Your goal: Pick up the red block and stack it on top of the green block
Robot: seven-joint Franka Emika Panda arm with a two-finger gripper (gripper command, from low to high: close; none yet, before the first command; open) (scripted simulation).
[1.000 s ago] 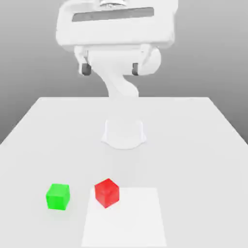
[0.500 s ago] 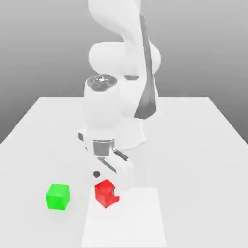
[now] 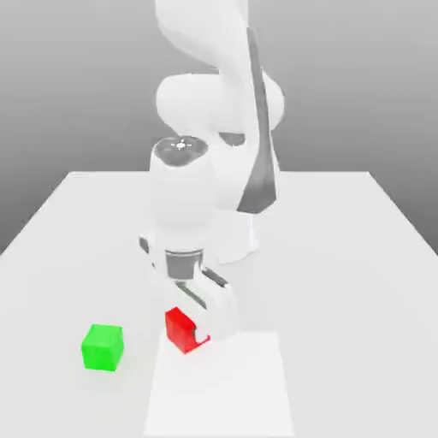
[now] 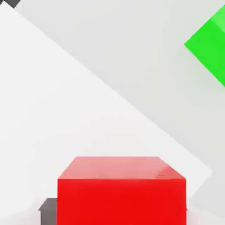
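The gripper (image 3: 195, 332) is clamped on the red block (image 3: 180, 331); the green block (image 3: 103, 348) stands apart on the table (image 3: 342, 299).

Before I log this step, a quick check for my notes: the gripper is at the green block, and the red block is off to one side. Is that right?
Not quite: the blocks are swapped. In the exterior view the gripper is at the red block, and the green block is off to one side.

No readable text or markings, it seems.
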